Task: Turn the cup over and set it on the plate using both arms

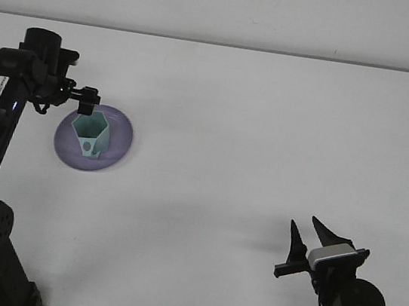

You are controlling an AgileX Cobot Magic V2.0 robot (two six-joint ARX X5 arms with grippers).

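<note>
While cup (91,135) sits on plate (119,135), left gripper (86,104) just above.

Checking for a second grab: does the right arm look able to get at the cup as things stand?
Probably not easily: the right pincer sits far across the table, while the cup stands on the plate beside the left pincer. Nothing lies between.

A white table (266,146) fills the view. 1 purple plate (116,144) lies directly on it at the left, well apart from the bare right half.
</note>
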